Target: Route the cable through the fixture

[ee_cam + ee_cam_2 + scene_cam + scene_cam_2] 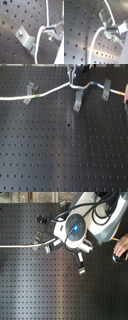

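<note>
The white cable runs across the far part of the black perforated board, from the first exterior view's left edge to its right edge. My gripper is shut on the cable just behind and above the fixture, the tall grey clip in the middle. The cable lies behind the clip, not through it. In the first wrist view the cable hangs from the fingers right beside the clip. It also shows in the second wrist view, to the right of the clip. The arm hides the grip in the second exterior view.
A squat grey clip stands at the left, with the cable's green-yellow band beside it. Another grey clip stands at the right, with the cable running past it. A person's hand is at the second exterior view's right edge.
</note>
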